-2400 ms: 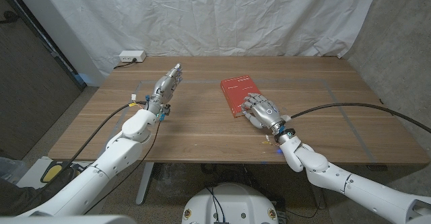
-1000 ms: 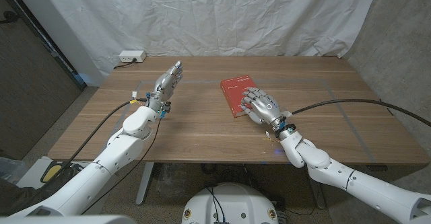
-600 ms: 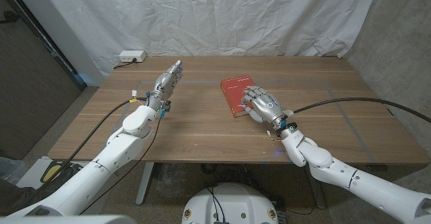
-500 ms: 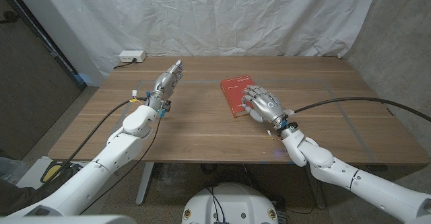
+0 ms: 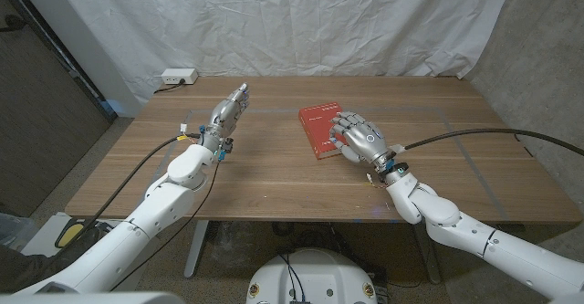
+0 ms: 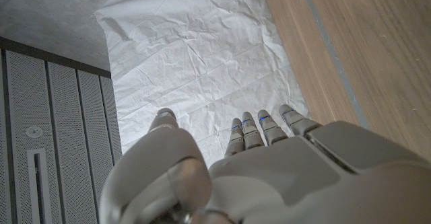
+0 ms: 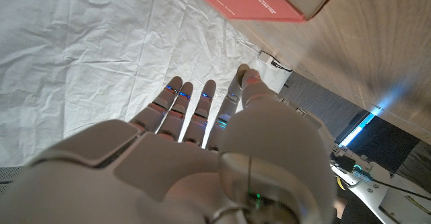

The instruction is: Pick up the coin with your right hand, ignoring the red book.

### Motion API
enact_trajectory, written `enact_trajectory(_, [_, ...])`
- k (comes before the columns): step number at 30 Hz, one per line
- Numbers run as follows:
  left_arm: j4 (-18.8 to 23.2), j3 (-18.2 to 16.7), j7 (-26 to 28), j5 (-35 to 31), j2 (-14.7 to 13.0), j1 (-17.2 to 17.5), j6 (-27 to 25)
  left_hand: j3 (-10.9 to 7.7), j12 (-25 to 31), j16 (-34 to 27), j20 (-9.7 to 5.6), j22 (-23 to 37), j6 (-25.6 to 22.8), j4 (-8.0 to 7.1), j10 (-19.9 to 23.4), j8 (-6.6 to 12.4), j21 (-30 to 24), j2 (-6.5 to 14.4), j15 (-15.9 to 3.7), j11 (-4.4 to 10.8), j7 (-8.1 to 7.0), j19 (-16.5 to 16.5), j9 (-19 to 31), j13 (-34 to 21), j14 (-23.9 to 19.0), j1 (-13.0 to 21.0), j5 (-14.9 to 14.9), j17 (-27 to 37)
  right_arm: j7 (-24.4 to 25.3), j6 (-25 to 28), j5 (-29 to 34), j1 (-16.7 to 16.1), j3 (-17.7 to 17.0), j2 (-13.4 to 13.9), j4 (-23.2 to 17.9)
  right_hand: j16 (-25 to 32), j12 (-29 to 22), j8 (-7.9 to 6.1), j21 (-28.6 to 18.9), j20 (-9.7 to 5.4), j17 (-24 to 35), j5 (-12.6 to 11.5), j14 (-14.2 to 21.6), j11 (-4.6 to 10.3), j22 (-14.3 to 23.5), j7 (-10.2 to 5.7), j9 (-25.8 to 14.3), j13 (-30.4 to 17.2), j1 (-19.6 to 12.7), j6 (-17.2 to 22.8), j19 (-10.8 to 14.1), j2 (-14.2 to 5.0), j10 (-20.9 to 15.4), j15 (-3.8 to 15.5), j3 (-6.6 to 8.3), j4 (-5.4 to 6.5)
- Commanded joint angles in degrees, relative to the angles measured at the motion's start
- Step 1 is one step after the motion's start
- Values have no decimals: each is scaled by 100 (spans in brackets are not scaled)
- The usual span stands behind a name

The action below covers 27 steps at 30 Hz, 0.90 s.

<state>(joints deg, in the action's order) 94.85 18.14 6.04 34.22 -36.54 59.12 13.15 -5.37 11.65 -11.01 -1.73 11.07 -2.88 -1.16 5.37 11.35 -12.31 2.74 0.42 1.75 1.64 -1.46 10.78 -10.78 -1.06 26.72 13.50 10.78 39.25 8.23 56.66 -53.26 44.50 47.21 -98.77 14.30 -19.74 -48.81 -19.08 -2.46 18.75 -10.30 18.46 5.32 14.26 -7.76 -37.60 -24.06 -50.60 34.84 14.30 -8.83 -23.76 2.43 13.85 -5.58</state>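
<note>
Over near right edge of flat red rectangular book [image 5: 323,127]: right hand [image 5: 359,137], fingers spread, grasping nothing. Left hand [image 5: 225,114] far left, released, above wooden surface [image 5: 274,172].

Flat red rectangular book [image 5: 323,129]: red cover, small white print; salmon-pink in right wrist view [image 7: 250,0], pale page edge. Wooden table [image 5: 274,172]: mid-brown, streaked grain, thin grey tape lines. Metallic silver-grey right hand [image 5: 359,137] and metallic silver-grey left hand [image 5: 226,114]; small blue lights on fingers [image 7: 176,97]. Glossy white arm shells [image 5: 173,181], black cables [image 5: 456,140]. Wrinkled white cloth backdrop [image 5: 274,21]. White power strip [image 5: 178,76]. Dark grey perforated wall panel [image 6: 40,116].
</note>
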Motion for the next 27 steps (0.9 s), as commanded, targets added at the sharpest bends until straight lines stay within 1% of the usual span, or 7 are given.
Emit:
enact_trajectory(1, [-23,22,-26,21,12,7,-32,10,12,-10,-110,14,-18,-6,28,10,-45,43,-35,19,17,6,9,-20,-22,16,-30,16,-88,-68,-155,-116,-269,50,-215,31,-54,-111,-48,-213,26,-7,44,-13,13,-177,18,-19,22,316,38,-5,-63,364,32,-15])
enact_trajectory(5, [-18,39,-25,5,9,-19,-60,10,10,-5,-112,13,-10,-1,25,7,-45,44,-35,13,20,7,9,-20,-13,25,-30,15,-124,-65,-157,-132,-321,63,-263,20,-51,-142,-56,-209,18,-14,48,-13,14,-156,55,-22,-4,384,35,12,-67,364,45,-40])
enact_trajectory(14, [-31,26,-35,-11,-25,-40,-69,9,8,-6,-126,12,-10,9,20,8,-42,48,-29,-19,19,1,9,-19,-18,40,-29,13,-230,-53,-176,-154,-413,64,-356,13,-47,-154,-78,-200,16,-17,66,-22,16,-133,124,-27,-2,402,48,22,-80,353,53,-45])
enact_trajectory(17, [-81,19,-75,9,0,-48,-3,9,9,-4,-128,11,-8,12,22,8,-42,49,-27,8,18,-1,9,-19,-13,46,-29,12,-254,39,-104,-162,-429,37,-395,11,-47,-153,-83,-199,16,-18,70,-25,16,-148,145,-29,0,395,50,23,-88,360,56,-45])
enact_trajectory(23, [-135,3,-106,16,-9,-81,19,10,5,-5,-135,11,-5,17,13,7,-41,51,-26,-8,19,-2,9,-19,-17,53,-30,11,-330,107,-54,-152,-465,19,-491,9,-42,-162,-99,-201,15,-19,85,0,17,-147,187,-31,2,407,63,30,-90,383,60,-47])
enact_trajectory(27, [-188,-4,-143,23,-1,-117,53,11,8,-3,-135,11,-11,19,19,9,-41,52,-24,6,13,-3,9,-19,-14,57,-30,11,-493,110,-144,-148,-507,1,-598,5,-38,-172,-110,-199,12,-20,92,-10,16,-146,213,-33,3,428,76,43,-92,381,60,-53])
